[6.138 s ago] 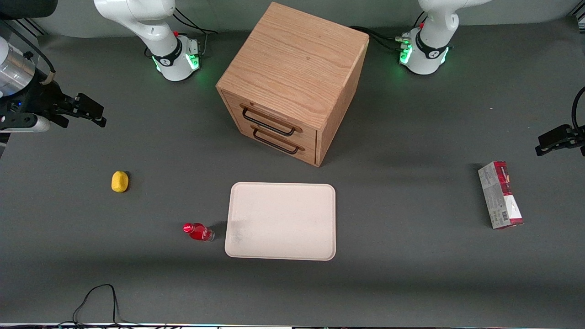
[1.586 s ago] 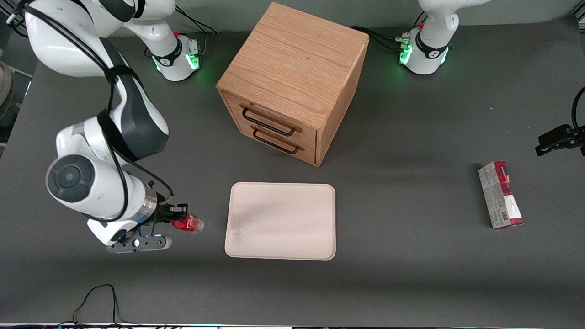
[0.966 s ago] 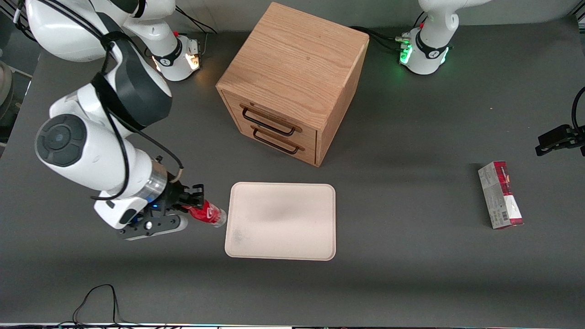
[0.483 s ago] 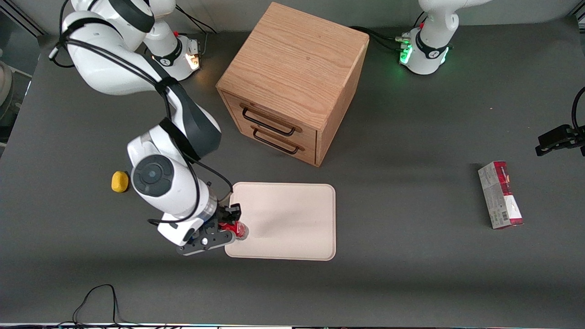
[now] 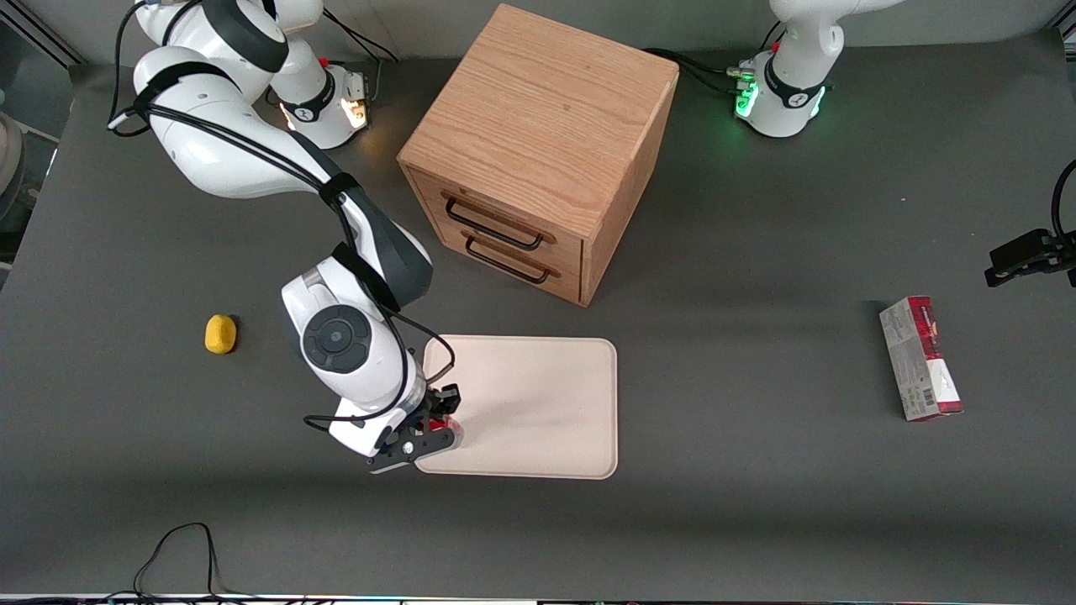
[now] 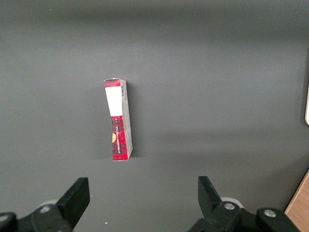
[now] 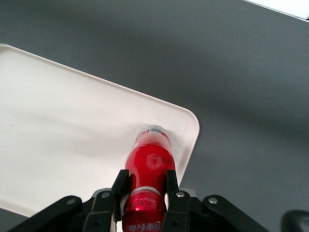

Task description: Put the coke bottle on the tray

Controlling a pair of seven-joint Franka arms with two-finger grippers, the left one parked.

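Cream-white, flat and low-rimmed, one rectangular tray (image 5: 538,403) lies under one of two black two-finger claws (image 7: 145,186), which is clenched on one tiny clear coke bottle with a red cap and red label (image 7: 148,166). The bottle sits between the fingers (image 7: 172,186), over the tray's corner nearest the camera at the working arm's end. One oak drawer cabinet (image 5: 538,151), one yellow lump (image 5: 220,334) and one red-and-grey carton (image 5: 920,359) stand well apart from the claw.
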